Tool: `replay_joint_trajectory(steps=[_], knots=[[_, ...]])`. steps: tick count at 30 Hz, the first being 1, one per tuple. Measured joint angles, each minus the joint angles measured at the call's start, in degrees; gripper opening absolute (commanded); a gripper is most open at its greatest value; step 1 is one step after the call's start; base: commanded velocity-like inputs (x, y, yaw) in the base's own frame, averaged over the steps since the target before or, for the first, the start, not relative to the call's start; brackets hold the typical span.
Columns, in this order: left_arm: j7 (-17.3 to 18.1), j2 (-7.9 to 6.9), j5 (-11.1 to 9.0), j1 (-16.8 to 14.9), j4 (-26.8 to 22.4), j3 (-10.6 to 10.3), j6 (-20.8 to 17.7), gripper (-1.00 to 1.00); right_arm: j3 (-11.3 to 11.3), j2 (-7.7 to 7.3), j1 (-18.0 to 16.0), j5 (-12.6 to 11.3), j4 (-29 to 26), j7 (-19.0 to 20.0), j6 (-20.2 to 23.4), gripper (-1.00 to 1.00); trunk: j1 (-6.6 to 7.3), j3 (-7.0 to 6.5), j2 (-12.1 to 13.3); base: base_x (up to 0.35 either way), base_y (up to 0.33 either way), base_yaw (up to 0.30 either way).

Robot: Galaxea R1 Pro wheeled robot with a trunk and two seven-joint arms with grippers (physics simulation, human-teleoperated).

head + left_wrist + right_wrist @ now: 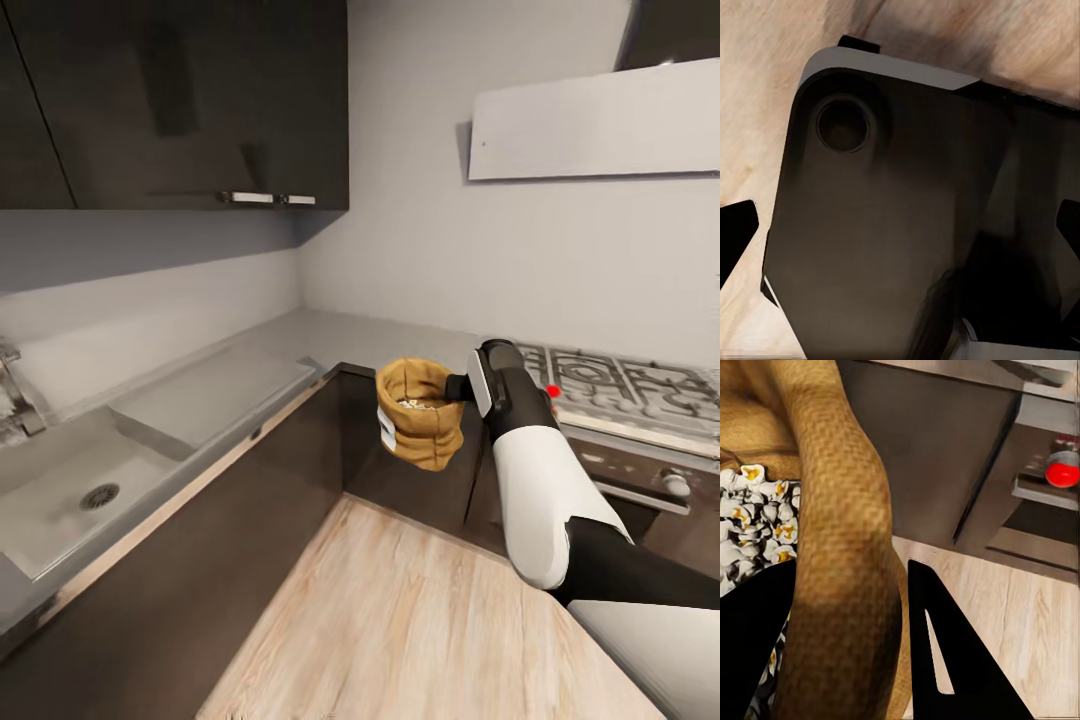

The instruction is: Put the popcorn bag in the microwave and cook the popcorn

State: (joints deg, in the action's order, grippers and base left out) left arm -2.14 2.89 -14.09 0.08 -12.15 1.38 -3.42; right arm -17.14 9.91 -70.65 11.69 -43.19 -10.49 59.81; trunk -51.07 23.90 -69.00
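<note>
The popcorn bag (422,425), a tan-brown sack with a rolled rim, hangs upright in the air over the floor, in front of the corner cabinets. White popped kernels (750,517) show inside it. My right gripper (457,388) is shut on the bag's rim from the hob side. In the right wrist view its black fingers (952,660) straddle the rim (844,585). The grey countertop (330,335) runs behind the bag. My left gripper (900,232) hangs open over the robot's dark base and the wooden floor. The microwave is out of view.
A sink (80,490) with a drainboard lies at the left, and a gas hob (620,385) above a steel oven (640,480) at the right. Dark wall cabinets (180,100) and a hood (600,120) hang overhead. Wooden floor (400,620) stretches below the bag.
</note>
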Motion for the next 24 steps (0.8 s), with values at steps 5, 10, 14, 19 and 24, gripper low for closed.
replay_joint_trajectory(steps=[5, 10, 14, 19, 24], knots=[[0.0, 0.00, 0.0, 0.0, 0.0, 0.0, 0.0, 1.00, 0.0, -0.01, 0.0, 0.0, 0.0, -0.1, 0.0, -1.00, 0.00, 0.00, 0.0, -0.345, 0.000, -0.146], [0.0, -0.02, 0.0, 0.0, 0.0, -0.1, 0.0, 1.00, -0.1, -0.01, 0.0, 0.0, 0.0, -0.1, 0.0, -1.00, 0.01, -0.05, 0.0, -0.287, 0.000, -0.273], [0.1, -0.09, 0.0, 0.0, 0.0, -0.2, 0.2, 1.00, -0.1, -0.24, 0.0, 0.1, 0.0, -0.1, 0.0, -1.00, 0.03, -0.19, 0.0, -0.012, 0.000, -0.282], [0.1, -0.07, 0.1, 0.0, 0.0, -0.2, 0.3, 1.00, -0.2, -2.94, 0.8, 0.1, 0.1, 0.1, 0.0, -1.00, 0.03, -0.39, 0.0, 0.000, 0.000, -0.282], [0.1, -0.09, 0.1, 0.0, 0.0, -0.2, 0.3, 1.00, -5.3, -3.86, 1.2, 0.1, 0.0, 0.1, 0.0, -1.00, 0.03, -0.56, 0.0, 0.000, 0.000, -0.282]])
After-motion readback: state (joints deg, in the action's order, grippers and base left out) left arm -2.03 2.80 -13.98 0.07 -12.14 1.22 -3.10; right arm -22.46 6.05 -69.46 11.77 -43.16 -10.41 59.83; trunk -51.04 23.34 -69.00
